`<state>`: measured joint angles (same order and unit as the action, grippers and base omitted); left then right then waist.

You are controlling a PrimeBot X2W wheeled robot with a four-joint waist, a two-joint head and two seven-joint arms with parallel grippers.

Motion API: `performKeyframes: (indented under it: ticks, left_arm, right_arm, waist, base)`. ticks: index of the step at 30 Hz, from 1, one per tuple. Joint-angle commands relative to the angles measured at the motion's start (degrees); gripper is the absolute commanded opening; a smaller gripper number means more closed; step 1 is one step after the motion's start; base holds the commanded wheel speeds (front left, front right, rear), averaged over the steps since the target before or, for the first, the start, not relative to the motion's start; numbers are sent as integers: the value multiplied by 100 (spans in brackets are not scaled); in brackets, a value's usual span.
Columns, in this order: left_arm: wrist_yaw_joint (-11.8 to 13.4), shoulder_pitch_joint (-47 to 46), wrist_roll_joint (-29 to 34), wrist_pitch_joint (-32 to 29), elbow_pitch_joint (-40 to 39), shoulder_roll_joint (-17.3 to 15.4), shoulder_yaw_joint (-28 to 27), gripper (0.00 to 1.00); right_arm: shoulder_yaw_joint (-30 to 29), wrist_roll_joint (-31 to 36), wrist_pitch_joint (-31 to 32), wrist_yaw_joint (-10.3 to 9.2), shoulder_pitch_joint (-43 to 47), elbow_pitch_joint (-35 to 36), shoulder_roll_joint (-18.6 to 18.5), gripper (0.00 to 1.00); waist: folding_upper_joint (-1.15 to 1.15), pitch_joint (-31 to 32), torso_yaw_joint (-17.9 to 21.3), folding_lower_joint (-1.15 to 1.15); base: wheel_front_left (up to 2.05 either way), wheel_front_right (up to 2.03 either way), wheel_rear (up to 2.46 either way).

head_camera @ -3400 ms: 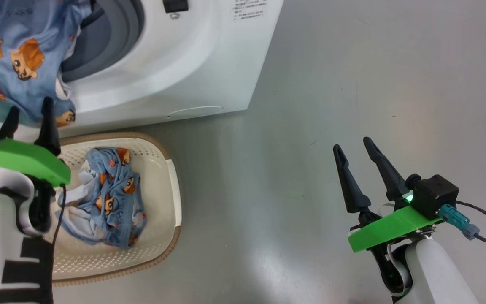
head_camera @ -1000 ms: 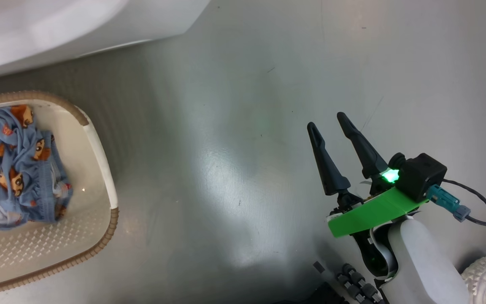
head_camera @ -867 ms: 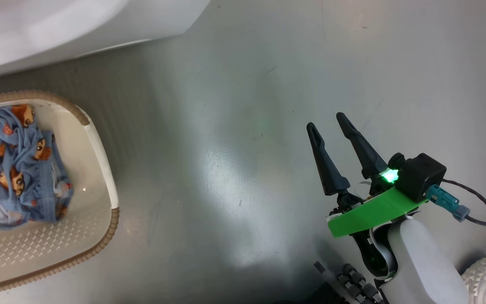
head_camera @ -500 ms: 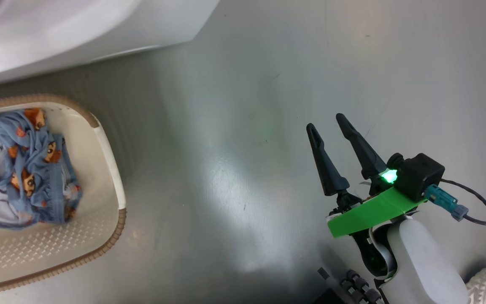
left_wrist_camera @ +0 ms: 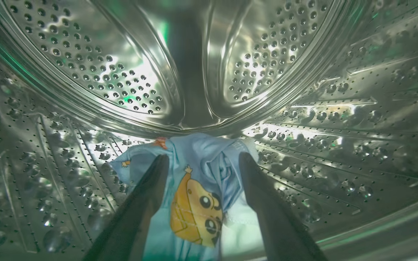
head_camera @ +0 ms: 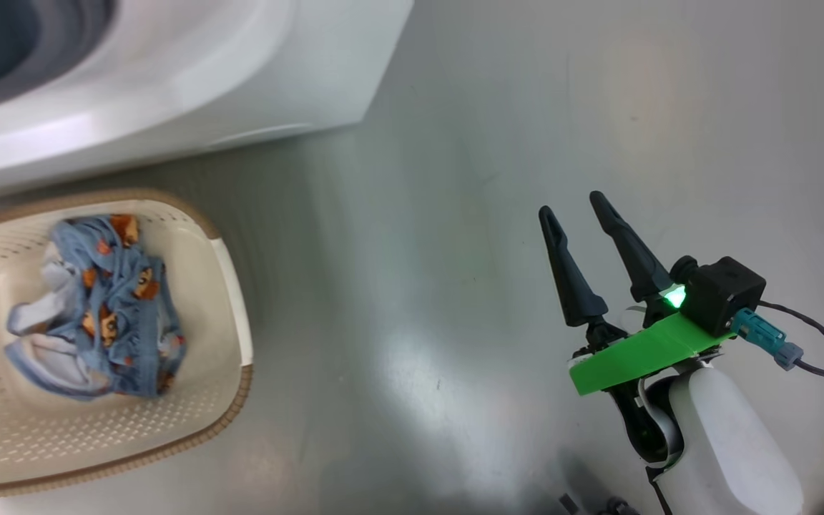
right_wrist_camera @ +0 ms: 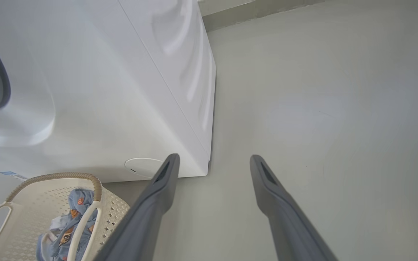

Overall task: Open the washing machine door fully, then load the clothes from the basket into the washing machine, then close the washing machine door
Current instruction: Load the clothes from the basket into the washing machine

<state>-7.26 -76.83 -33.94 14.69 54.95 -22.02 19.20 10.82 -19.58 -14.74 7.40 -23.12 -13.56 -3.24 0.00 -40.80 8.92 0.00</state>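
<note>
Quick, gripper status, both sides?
Left gripper: open, inside the drum, over a bear-print cloth, not gripping it.
Right gripper: open, empty, above the floor.

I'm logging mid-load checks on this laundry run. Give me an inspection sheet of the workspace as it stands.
Surface: floor, grey and glossy.
Job's things: washing machine with its mouth open; one bear-print garment lies in the drum; more clothes sit in the basket in front of the machine.
Clutter: nothing seen.
Tools: left tool open inside the drum, just above the garment; right tool open and empty, over the floor.
Cables: dark cable at the right wrist.
Surroundings: wall base beyond the machine.
</note>
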Motion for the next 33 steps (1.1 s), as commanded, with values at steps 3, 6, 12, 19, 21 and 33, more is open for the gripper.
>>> performKeyframes:
  ticks: [3,6,12,19,21,33]
  left_arm:
    - [36,298,50,27,-286,-208,-192,100]
    - [46,639,77,29,-447,-137,-314,100]
    - [76,1342,155,29,-879,-6,-645,100]
    - [164,2186,330,30,-1503,103,-1105,100]
    - [184,2516,361,30,-1717,186,-1289,100]
    - [272,4506,895,30,-2973,703,-2085,100]
  right_arm:
    - [88,90,-26,9,238,55,36,100]
    - [65,113,-26,9,287,6,36,100]
    - [-5,158,-26,9,438,-72,36,100]
    - [-51,181,-26,9,566,-129,36,100]
    - [-61,184,-26,9,618,-154,36,100]
    - [-169,250,-26,9,977,-279,36,100]
  waist:
    - [0,386,-235,0]
    - [0,616,-298,0]
    - [0,1030,-409,0]
    - [0,1408,-480,0]
    - [0,1565,-499,0]
    - [0,2608,-595,0]
  base:
    - [0,0,0]
    - [0,0,0]
    - [0,0,0]
    - [0,0,0]
    - [0,0,0]
    - [0,0,0]
